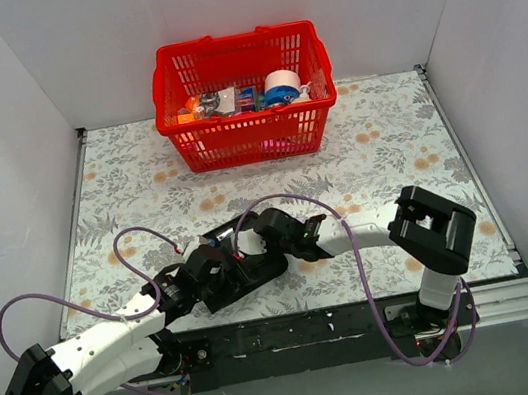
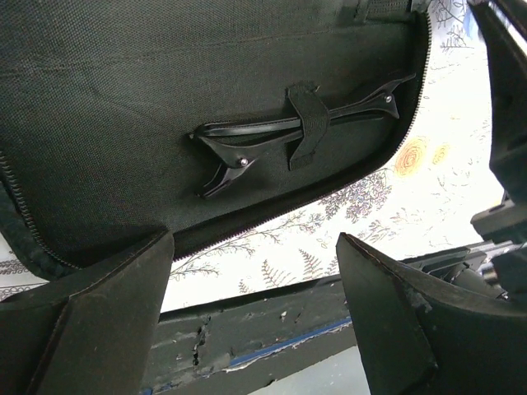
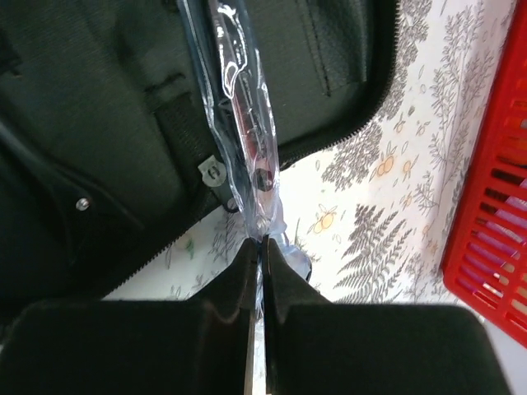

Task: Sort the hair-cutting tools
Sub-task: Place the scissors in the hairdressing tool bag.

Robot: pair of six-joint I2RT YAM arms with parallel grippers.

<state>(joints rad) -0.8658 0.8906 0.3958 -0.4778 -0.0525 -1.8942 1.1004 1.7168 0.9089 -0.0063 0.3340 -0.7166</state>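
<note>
Black clips point(image 2: 224, 167): slim, matt black. Two laid head to tail, long thin prongs in the middle, wider pinch handles splayed at the lower left and upper right, one small bright rivet at each hinge. Laid flat on the inner face of the open black pouch point(image 2: 123, 123), tucked under a black elastic strap point(image 2: 306, 123) crossing their middle. Near the pouch's curved zip edge point(image 2: 346, 185).

Sleeved tool point(image 3: 243, 107): narrow, enclosed in a clear glossy plastic sleeve. Dark with reddish glints inside, one round screw-like spot near the lower end. Exact kind of tool not discernible through the plastic. Extending from the gripper tip up across the pouch interior, lower end past the zip edge and over the floral table point(image 1: 391, 166). Resting on the pouch or raised above it: not discernible.

Left gripper point(image 2: 254, 247): fingers point(image 2: 107, 313) spread wide, apart from the clips, poised over the pouch edge just below them.

Right gripper point(image 3: 262, 251): pads pressed together, pinching the lower tip of the plastic sleeve.

Top view: both grippers meeting over the pouch at the near centre of the table. Red basket point(image 1: 249, 139) at the far edge, well apart from the pouch.
</note>
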